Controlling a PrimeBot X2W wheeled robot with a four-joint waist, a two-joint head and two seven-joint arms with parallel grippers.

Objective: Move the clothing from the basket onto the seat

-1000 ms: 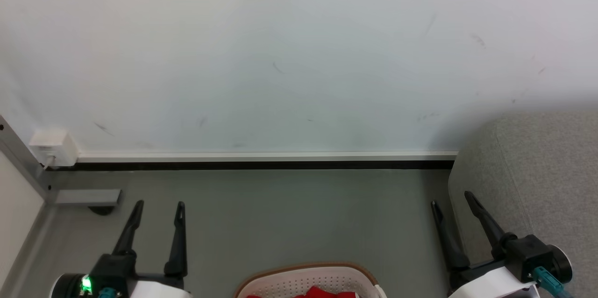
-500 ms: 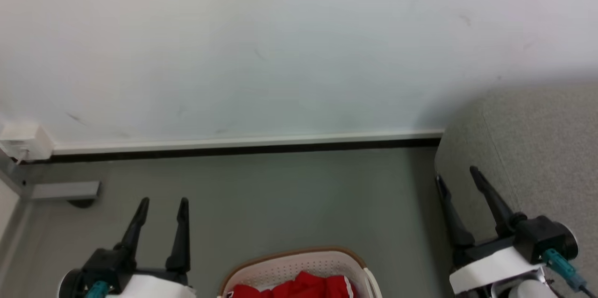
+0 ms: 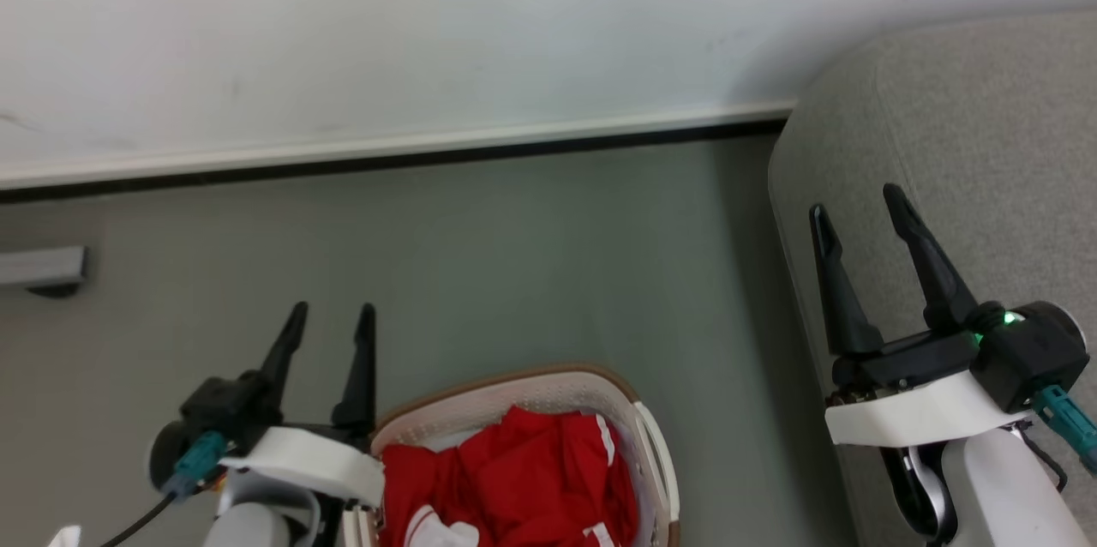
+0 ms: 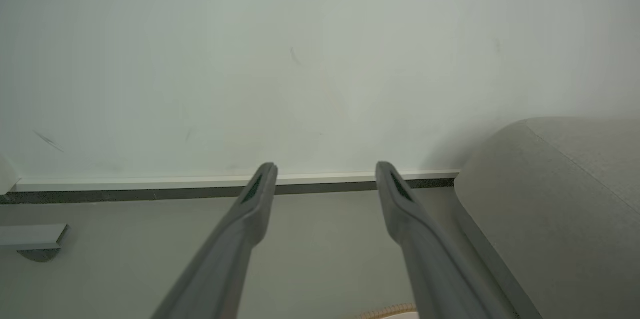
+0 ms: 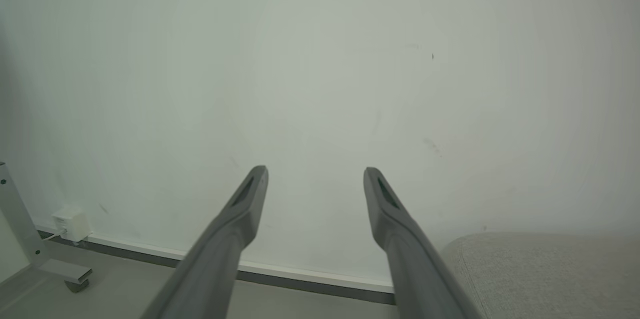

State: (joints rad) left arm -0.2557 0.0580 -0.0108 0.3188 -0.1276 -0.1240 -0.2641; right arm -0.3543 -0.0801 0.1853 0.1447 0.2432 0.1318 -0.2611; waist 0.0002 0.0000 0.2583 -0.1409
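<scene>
Red clothing (image 3: 514,478) with white stripe trim lies bunched in the white basket (image 3: 656,461) with a tan rim at the bottom centre of the head view. The grey seat (image 3: 968,127) rises on the right, and is seen at the right edge in both wrist views (image 4: 560,209) (image 5: 540,274). My left gripper (image 3: 332,320) is open and empty just left of the basket's far end, fingers pointing at the wall (image 4: 325,171). My right gripper (image 3: 855,202) is open and empty in front of the seat's rounded end (image 5: 316,174).
A white wall with a white and dark skirting (image 3: 386,157) closes the far side of the grey floor (image 3: 531,273). A grey metal foot on a castor (image 3: 43,273) stands at the left, with a white wall box (image 5: 70,224) behind it.
The head camera has tilted down and turned, so the basket, the clothing and the seat show more fully. Both grippers stay open and empty.
</scene>
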